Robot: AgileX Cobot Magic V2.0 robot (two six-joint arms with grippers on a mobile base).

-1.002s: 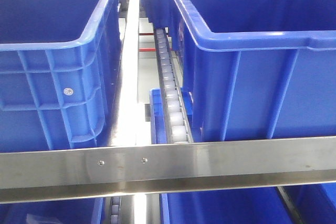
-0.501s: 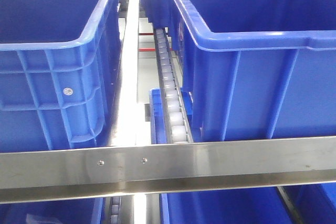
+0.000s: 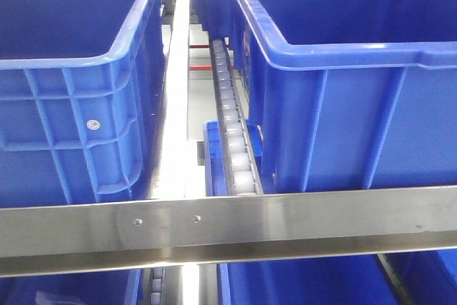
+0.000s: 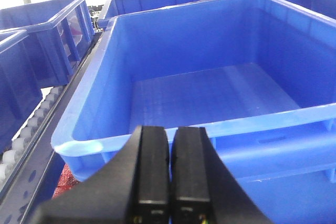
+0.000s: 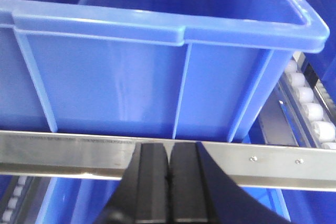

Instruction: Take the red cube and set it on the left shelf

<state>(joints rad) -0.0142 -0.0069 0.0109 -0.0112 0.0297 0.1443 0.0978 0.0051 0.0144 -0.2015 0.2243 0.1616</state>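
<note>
The red cube is not clearly in view. Only a small red speckled patch (image 4: 65,178) shows under the near left corner of a blue bin (image 4: 262,115) in the left wrist view, and I cannot tell what it is. My left gripper (image 4: 170,129) is shut with nothing in it, just in front of that bin's near rim. My right gripper (image 5: 169,146) is also shut and empty, level with a steel rail (image 5: 63,148) below another blue bin (image 5: 157,31). The front view shows neither gripper. There, a left bin (image 3: 78,141) and a right bin (image 3: 343,63) sit on the shelf.
A steel crossbar (image 3: 285,219) runs across the front of the rack. A white roller track (image 3: 232,126) lies between the two bins. More blue bins (image 3: 300,283) sit on the level below, and others (image 4: 47,35) stand behind and to the left.
</note>
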